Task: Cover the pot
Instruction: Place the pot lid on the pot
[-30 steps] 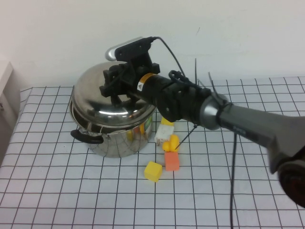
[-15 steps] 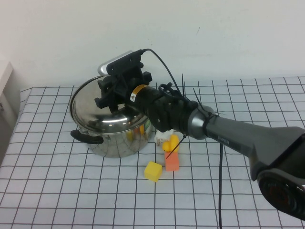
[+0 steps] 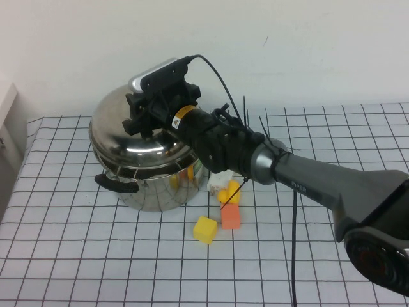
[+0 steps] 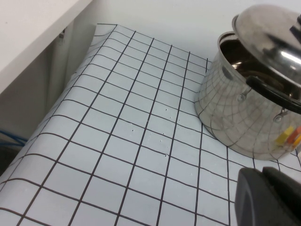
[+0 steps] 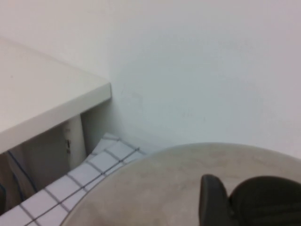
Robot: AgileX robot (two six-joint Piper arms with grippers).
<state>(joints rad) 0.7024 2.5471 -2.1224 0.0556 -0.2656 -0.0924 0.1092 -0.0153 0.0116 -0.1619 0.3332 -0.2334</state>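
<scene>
The large steel pot (image 3: 160, 187) with black side handles (image 3: 116, 184) stands at the back left of the checked table. My right gripper (image 3: 146, 119) is shut on the black knob of the domed steel lid (image 3: 131, 141) and holds it just over the pot's mouth, shifted a little to the left. In the left wrist view the lid (image 4: 270, 35) sits above the pot (image 4: 240, 117), with a gap showing the inside. In the right wrist view the lid's dome (image 5: 155, 188) fills the bottom. My left gripper (image 4: 261, 176) is shut, well above the table, in front of the pot.
Small blocks lie right in front of the pot: a yellow one (image 3: 206, 229), an orange one (image 3: 230, 216), a white one (image 3: 217, 181) and a small yellow piece (image 3: 229, 192). A white shelf (image 4: 33, 33) borders the table's left edge. The wall is close behind.
My right gripper has carried the lid left and holds it over the pot; it is still tilted. The blocks have not moved.
</scene>
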